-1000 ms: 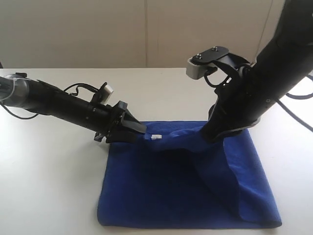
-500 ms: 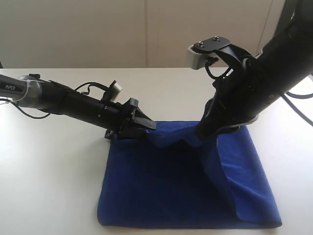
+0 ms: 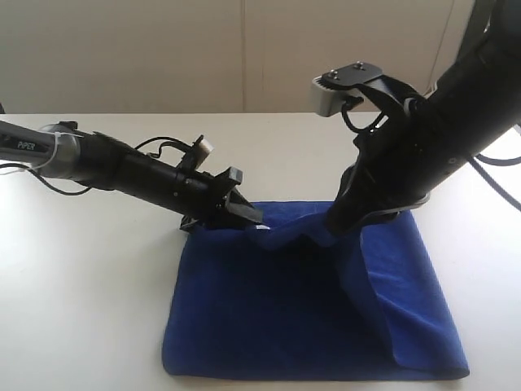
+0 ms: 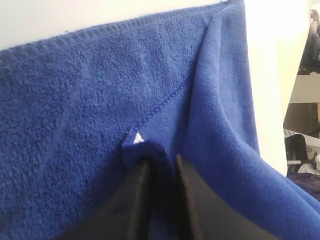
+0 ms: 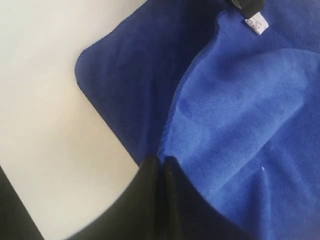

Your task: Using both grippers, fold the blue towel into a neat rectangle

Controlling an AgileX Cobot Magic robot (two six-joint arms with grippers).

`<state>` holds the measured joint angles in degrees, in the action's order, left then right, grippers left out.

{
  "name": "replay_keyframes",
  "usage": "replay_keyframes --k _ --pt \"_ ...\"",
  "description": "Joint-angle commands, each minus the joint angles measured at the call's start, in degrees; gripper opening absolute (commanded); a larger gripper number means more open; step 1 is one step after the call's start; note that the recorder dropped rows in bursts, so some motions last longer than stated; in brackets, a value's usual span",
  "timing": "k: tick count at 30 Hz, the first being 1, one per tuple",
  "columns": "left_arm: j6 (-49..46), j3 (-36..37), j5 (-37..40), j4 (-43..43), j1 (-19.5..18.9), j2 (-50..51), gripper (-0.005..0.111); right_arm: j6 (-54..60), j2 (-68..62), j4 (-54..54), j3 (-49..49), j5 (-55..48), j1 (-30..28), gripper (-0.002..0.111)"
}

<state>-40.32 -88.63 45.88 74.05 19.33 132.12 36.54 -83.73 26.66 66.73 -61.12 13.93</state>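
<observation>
Lying on the bench: the soft, royal blue towel (image 3: pixel 269 326) is spread on the pale bench (image 3: pixel 81 285). Its near edge is flat, and so is its far edge; a hem in front of it is raised at two spots and sags between them.
Exterior view only: both long black arms at once, the towel's whole outline, and the right side lifted into a fold that drapes diagonally over the flat part.
Left wrist view only: the black left pincer (image 4: pixel 160 167) close up, its two fingers (image 4: pixel 137 200) nearly together, with a bunched fold of the stitched hem pinched between them.
Right wrist view only: the black right pincer (image 5: pixel 161 162), tips pressed together on a towel edge, with a rounded flat corner of the cloth on the bench beyond.
Towel to left pincer: the raised hem sits in its tips, left of the middle, barely lifted.
Towel to right pincer: the right part hangs from its tips, held higher.
Small white tag (image 4: pixel 136 138): on the hem, just beside the left fingertips. Its print is too small to read.
Writing: "PiPER" in white on the grey sleeve of the left arm (image 3: pixel 49 151).
</observation>
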Motion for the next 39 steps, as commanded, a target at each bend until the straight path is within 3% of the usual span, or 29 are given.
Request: replay_keyframes --k 1,14,18,22,28,39 --pt "0.7 0.3 -1.0 -1.3 -0.4 0.5 0.012 1.0 0.4 0.5 -0.2 -0.5 -0.1 0.0" --pt "-0.4 0.0 -4.8 -2.6 -1.5 -3.7 0.011 1.0 0.4 0.5 -0.2 -0.6 -0.1 0.0" --pt "-0.6 0.0 -6.6 -4.4 -1.5 -5.6 0.0 1.0 0.4 0.5 -0.2 -0.6 -0.1 0.0" --pt "-0.6 -0.1 -7.8 -4.5 -1.5 -7.5 0.0 1.1 0.4 0.5 -0.2 -0.6 -0.1 0.0" --pt "-2.3 -0.1 -11.3 -5.2 -1.5 -10.3 0.0 5.4 0.5 6.9 -0.2 -0.9 0.0 0.0" --pt "0.0 -0.7 -14.2 -16.9 -1.5 -11.5 0.0 5.6 -1.5 8.4 -0.2 2.7 7.1 0.0"
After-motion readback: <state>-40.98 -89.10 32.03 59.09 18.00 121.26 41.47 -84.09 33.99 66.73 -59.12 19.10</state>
